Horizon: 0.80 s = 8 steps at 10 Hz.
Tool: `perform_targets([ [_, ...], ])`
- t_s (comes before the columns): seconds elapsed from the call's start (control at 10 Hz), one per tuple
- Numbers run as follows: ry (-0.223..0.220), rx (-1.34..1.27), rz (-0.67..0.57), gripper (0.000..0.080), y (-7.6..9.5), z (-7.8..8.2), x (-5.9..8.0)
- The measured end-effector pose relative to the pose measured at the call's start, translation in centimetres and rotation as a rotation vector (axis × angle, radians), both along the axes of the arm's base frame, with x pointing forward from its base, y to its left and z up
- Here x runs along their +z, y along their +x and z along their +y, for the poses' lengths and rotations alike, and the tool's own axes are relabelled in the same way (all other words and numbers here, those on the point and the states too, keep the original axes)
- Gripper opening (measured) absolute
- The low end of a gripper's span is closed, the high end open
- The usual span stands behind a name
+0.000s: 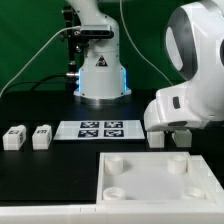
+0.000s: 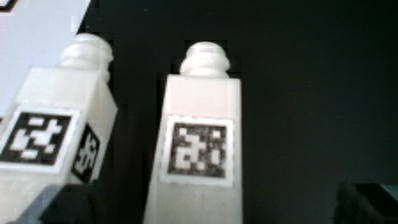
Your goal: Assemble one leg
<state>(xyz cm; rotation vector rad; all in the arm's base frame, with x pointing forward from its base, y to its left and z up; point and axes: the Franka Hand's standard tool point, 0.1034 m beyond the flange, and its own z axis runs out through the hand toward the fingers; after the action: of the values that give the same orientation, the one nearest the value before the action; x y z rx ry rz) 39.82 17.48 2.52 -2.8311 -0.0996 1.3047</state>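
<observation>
In the wrist view two small white legs lie side by side, each with a marker tag on its face and a rounded screw tip. One leg (image 2: 205,120) lies between my fingers and the other leg (image 2: 63,115) lies just beside it. My gripper (image 2: 214,205) is open and straddles the middle leg, with a dark fingertip (image 2: 68,205) on one side and the other far off its other side. In the exterior view the gripper (image 1: 169,133) hangs low over these legs (image 1: 157,140) at the exterior view's right. The hand hides most of them there.
Two more white legs (image 1: 14,138) (image 1: 41,137) lie at the exterior view's left. The marker board (image 1: 97,129) lies in the middle. The large white panel (image 1: 150,180) with round corner sockets lies in front. The robot base (image 1: 100,75) stands behind.
</observation>
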Motion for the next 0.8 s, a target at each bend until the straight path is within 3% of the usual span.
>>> perform_targets([
  [0.4,0.004,0.001,-0.009,0.0625,0.13,0.04,-0.13],
  [0.5,0.004,0.001,-0.009,0.0479,0.13,0.04,-0.13],
  [0.6,0.004,0.001,-0.009,0.0479,0.13,0.03,-0.13],
  [0.8,0.004,0.001,-0.008,0.0205,0.13,0.03,-0.12],
])
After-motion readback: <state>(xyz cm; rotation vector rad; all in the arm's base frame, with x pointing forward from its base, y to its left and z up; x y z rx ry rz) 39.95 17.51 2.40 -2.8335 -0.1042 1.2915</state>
